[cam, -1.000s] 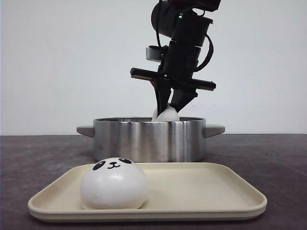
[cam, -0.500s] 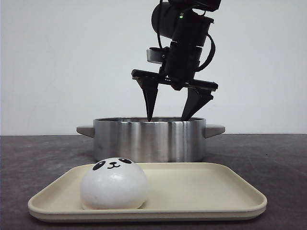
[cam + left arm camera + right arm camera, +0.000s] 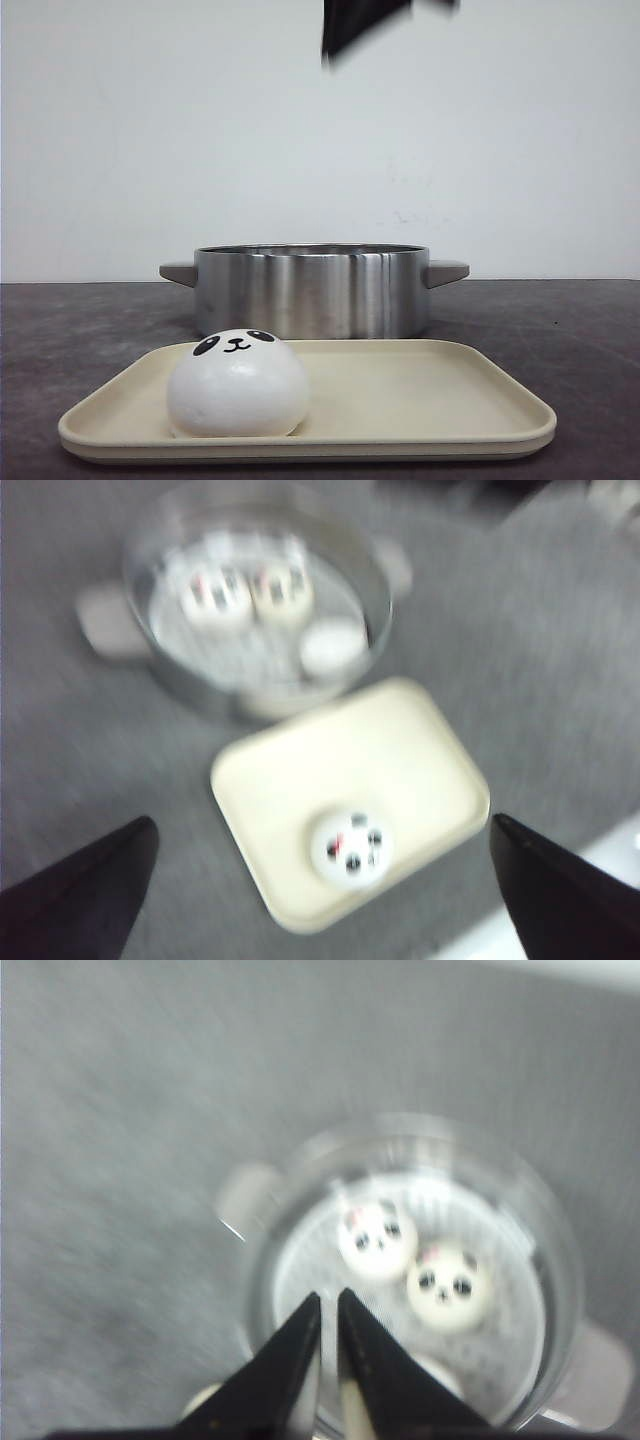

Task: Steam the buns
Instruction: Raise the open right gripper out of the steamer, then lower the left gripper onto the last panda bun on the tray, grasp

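Observation:
One white panda-face bun (image 3: 238,385) sits on the left part of the cream tray (image 3: 420,390). It also shows in the left wrist view (image 3: 350,848). Three buns lie in the steel pot (image 3: 310,290): two face up (image 3: 215,590) (image 3: 282,588) and one plain white side up (image 3: 333,648). My left gripper (image 3: 322,822) is wide open and empty, high above the tray (image 3: 330,750). My right gripper (image 3: 329,1296) is shut and empty, high over the pot's rim (image 3: 560,1260), with two buns (image 3: 377,1238) (image 3: 450,1285) below it. The third is partly hidden by its fingers.
The pot stands behind the tray on a dark grey table and has a handle on each side (image 3: 447,271). A white wall is behind. A dark blurred piece of an arm (image 3: 365,20) shows at the top edge of the front view.
The gripper over the pot let a bun drop into it, opened, then rose fast almost out of the front view. The bun on the tray has not moved.

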`<action>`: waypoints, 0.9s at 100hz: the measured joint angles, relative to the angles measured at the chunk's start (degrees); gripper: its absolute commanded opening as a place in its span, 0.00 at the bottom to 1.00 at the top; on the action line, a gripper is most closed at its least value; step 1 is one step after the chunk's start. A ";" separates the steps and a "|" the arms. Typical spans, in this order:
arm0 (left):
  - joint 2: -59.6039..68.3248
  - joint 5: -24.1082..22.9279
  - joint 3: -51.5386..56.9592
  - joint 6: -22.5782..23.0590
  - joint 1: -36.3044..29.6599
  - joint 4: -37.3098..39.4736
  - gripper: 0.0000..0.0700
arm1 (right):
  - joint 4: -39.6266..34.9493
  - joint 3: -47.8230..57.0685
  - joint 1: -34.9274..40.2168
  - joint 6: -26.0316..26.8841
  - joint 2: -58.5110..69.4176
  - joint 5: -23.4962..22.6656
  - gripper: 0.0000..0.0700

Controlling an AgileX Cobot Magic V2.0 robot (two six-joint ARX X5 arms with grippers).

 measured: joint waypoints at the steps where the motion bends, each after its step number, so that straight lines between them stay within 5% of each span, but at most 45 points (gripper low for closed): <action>1: 0.15 0.07 -0.55 -0.02 -0.02 0.11 0.91 | 0.00 0.00 0.39 -0.17 -0.72 0.61 0.03; 14: 2.64 2.54 -7.21 -0.94 -0.04 2.34 0.91 | -0.07 0.00 5.44 -1.86 -9.33 6.88 0.03; 34: 9.38 8.90 -14.14 -4.17 -1.07 7.45 0.91 | -0.81 0.11 8.52 -2.82 -19.50 9.88 0.03; 90: 32.37 6.67 -14.25 -14.10 -10.19 17.84 0.92 | -11.15 0.11 8.52 -3.21 -26.73 11.39 0.03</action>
